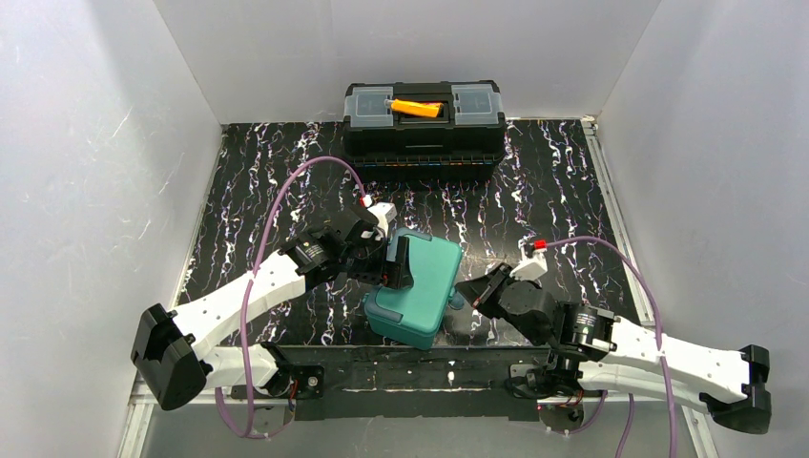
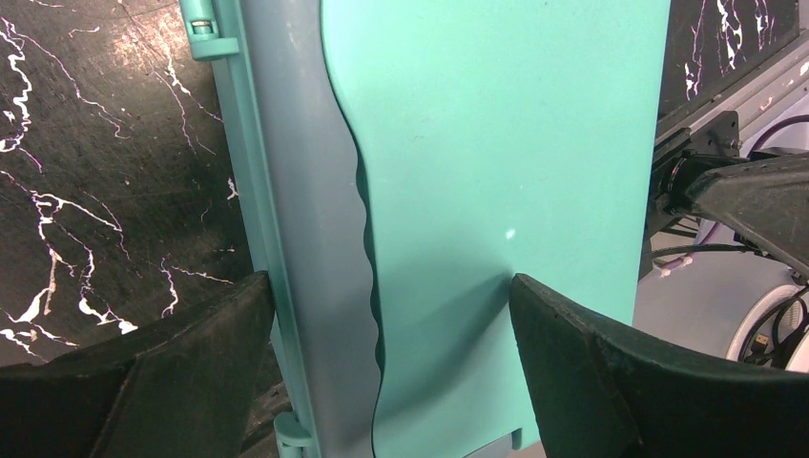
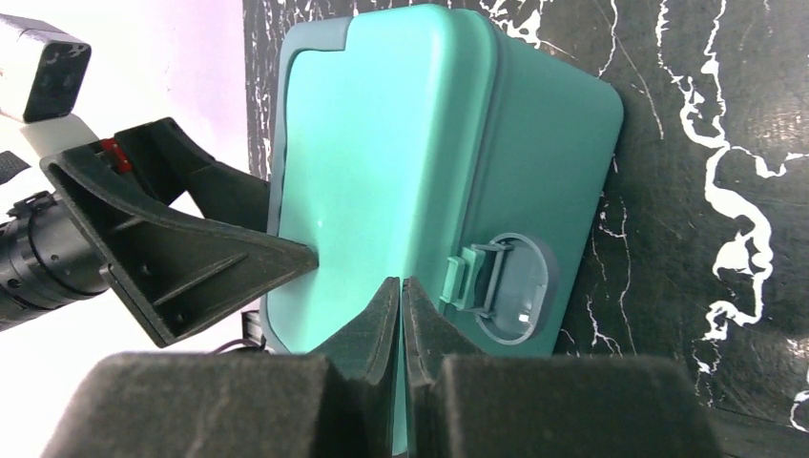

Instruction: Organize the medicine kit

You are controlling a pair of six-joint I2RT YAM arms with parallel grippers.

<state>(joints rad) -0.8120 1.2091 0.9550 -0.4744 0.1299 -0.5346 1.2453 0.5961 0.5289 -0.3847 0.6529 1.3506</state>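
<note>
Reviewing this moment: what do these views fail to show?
- Inside of the small teal-green plastic medicine kit: every view, shut lid covers it.
- Kit's front latch, fastened or not: top view, too small; right wrist view, unclear.
- Inside of the black plastic toolbox: top view, closed, far.

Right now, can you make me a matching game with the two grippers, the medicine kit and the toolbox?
Things:
1. left gripper
2. right gripper
3. medicine kit
4. toolbox

States:
A. black, at the far edge of the table
B. fingers shut together
C. teal, lid closed
D. fingers wide apart

Pairs: 1-D, 2-B, 3-C, 4-A
</note>
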